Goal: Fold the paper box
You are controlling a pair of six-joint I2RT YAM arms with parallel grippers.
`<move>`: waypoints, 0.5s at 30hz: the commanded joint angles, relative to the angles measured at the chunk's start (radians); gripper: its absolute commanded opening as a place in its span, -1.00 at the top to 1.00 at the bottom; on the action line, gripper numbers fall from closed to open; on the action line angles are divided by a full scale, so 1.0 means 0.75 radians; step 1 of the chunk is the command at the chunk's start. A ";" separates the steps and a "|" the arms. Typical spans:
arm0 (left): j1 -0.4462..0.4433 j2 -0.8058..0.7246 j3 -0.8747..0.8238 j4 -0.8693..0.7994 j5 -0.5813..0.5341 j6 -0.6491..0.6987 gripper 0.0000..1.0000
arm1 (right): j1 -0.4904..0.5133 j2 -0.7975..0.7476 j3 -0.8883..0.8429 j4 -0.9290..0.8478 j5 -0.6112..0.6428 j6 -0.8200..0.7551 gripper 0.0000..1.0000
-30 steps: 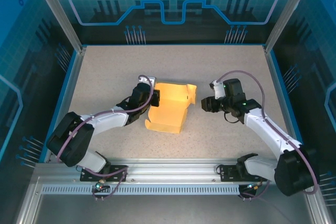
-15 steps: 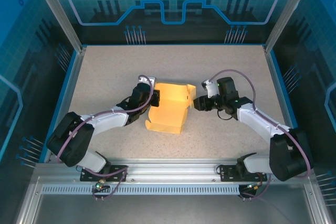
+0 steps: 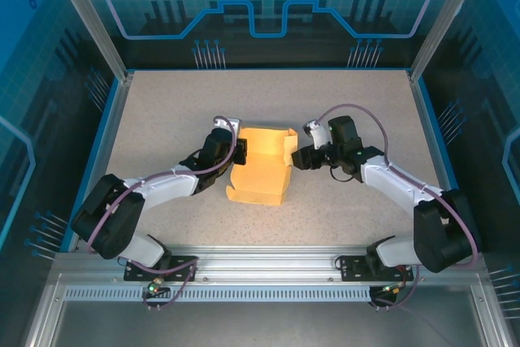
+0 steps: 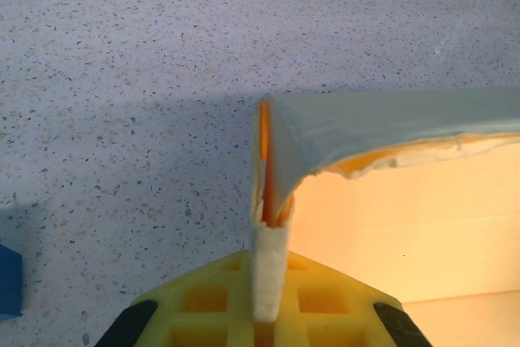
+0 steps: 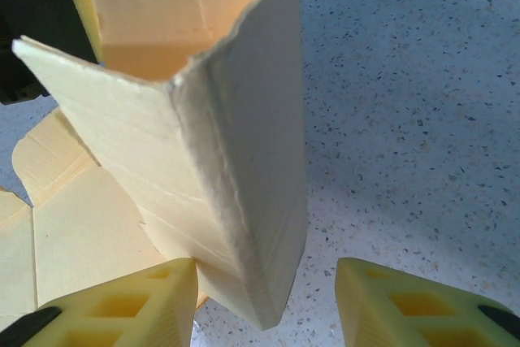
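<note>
One speckled table beneath the paper box, blue walls

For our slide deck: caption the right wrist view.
Right gripper, jaws open, straddles an upright corner of the paper box.

paper box: we see plain pale yellow
table: grey-beige with dark speckles
cube: blue, at eight o'clock in the left wrist view

Black-and-white jointed arms, mauve looping cables, yellow grid-moulded pincer fingers, black shoulder housings
</note>
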 commanded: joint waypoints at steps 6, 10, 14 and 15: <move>0.003 -0.046 -0.032 0.003 0.048 -0.034 1.00 | 0.081 0.035 0.090 0.011 0.134 -0.034 0.16; 0.003 -0.049 -0.033 0.006 0.050 -0.034 1.00 | 0.127 0.057 0.155 -0.014 0.234 -0.023 0.22; 0.003 -0.049 -0.029 0.009 0.056 -0.035 1.00 | 0.173 0.062 0.164 -0.008 0.314 -0.023 0.23; 0.002 -0.047 -0.030 0.009 0.056 -0.035 1.00 | 0.178 0.062 0.161 0.000 0.315 -0.019 0.23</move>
